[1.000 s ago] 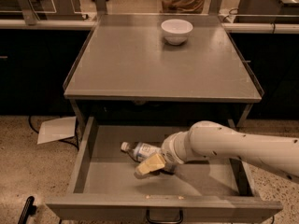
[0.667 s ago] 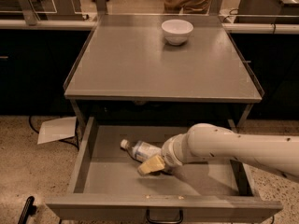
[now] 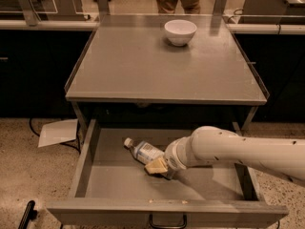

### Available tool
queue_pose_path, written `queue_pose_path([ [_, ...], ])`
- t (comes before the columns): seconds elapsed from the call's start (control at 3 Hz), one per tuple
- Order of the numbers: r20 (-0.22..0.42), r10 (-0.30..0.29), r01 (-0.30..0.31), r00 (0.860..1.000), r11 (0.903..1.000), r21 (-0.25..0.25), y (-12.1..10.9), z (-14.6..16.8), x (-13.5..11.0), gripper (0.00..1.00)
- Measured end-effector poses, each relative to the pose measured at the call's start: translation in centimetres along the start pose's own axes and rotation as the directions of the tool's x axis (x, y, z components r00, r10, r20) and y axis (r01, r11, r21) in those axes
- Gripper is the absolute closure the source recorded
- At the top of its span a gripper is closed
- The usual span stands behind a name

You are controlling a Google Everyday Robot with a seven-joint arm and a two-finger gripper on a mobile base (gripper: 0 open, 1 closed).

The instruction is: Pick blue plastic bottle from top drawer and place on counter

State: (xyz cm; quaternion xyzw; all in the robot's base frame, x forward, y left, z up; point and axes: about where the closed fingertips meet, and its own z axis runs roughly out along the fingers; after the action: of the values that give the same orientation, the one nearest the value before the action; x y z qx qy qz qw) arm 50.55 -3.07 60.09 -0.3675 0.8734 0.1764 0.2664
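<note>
The blue plastic bottle (image 3: 143, 151) lies tilted in the open top drawer (image 3: 114, 180), its white cap pointing back left. My gripper (image 3: 157, 167) is inside the drawer at the bottle's base end, closing on the bottle. The white arm reaches in from the right and hides the drawer's right part. The counter (image 3: 143, 66) spans above the drawer.
A white bowl (image 3: 180, 31) stands at the back of the counter. The drawer's dark loop handle (image 3: 167, 222) is on its front. A sheet of paper (image 3: 57, 131) lies on the floor at the left. A person stands behind the counter. Dark side counters flank it.
The bottle's cap end has risen a little and the gripper has sunk slightly while closing.
</note>
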Motion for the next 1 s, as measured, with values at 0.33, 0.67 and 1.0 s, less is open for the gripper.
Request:
queue_pose_path([
  [0.33, 0.000, 0.000, 0.000, 1.000, 1.0000, 0.000, 0.0, 0.0, 0.0, 0.89],
  [0.67, 0.005, -0.017, 0.018, 1.000, 0.9996, -0.021, 0.4, -0.7, -0.1, 1.00],
  [1.0, 0.003, -0.053, 0.053, 0.999, 0.9982, -0.026, 1.6, -4.7, 0.2, 1.00],
])
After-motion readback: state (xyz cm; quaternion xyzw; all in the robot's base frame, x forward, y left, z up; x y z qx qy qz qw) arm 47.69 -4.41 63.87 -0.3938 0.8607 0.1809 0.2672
